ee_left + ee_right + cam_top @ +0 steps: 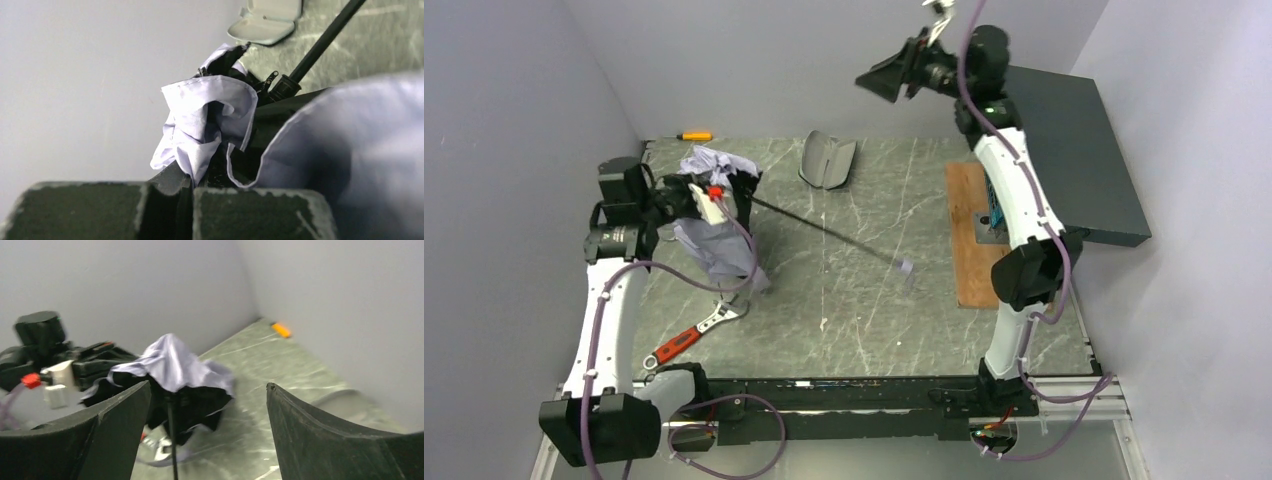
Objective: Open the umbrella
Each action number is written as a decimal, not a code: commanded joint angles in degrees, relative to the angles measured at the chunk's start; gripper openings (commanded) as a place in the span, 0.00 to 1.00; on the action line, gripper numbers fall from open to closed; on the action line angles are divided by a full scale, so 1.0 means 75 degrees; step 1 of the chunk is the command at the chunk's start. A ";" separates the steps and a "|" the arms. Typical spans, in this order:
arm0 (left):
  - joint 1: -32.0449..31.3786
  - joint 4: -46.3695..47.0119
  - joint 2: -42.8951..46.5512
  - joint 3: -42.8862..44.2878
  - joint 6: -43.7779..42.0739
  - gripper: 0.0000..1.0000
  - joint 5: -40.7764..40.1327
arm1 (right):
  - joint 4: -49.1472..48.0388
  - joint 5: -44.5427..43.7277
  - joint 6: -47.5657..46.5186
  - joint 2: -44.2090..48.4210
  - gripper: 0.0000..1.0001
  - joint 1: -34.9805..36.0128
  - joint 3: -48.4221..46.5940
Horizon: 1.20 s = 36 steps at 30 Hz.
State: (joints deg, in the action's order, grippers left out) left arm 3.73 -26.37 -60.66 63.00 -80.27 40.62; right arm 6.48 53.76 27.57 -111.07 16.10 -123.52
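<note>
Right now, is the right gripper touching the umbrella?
Apart. The right wrist view shows the umbrella held up well beyond the open right gripper, with table showing between them.

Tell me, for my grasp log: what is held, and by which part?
The left gripper seems to pinch the umbrella by its canopy fabric; the right gripper holds nothing.

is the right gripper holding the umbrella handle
No, the right gripper hangs open in the air, well clear of the umbrella handle held up above the table.

Soft even light, faint shadows; top view sharp, wrist views blurred nearby
</note>
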 commanded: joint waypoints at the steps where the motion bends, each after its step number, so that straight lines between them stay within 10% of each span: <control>1: 0.0595 0.1029 -0.0120 0.0787 0.3353 0.00 0.2084 | -0.0665 -0.0939 -0.0188 0.0858 0.88 -0.0295 0.0038; 7: 0.0847 0.2306 -0.0391 0.1117 0.5441 0.00 0.2065 | 0.0386 -0.0886 -0.1417 0.1797 0.94 -0.0355 0.1776; 13: 0.1360 0.3230 -0.0864 0.1577 0.7912 0.00 0.1199 | -0.1687 -0.2160 -0.1942 0.4011 0.98 -0.0078 0.4437; 23: 0.1550 0.3798 -0.1016 0.1788 1.0008 0.00 0.1073 | -0.2580 -0.3974 -0.2047 0.4364 0.99 0.0607 0.4948; 36: 0.0844 0.2277 -0.1186 0.2006 0.9363 0.00 0.0031 | -0.2379 -0.3041 -0.2073 0.2027 1.00 0.1604 0.0563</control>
State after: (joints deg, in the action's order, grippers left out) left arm 11.27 -8.93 -68.99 74.00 -11.44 45.43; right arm -11.53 29.10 11.09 -93.32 27.29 -114.54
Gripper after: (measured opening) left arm 0.025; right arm 0.994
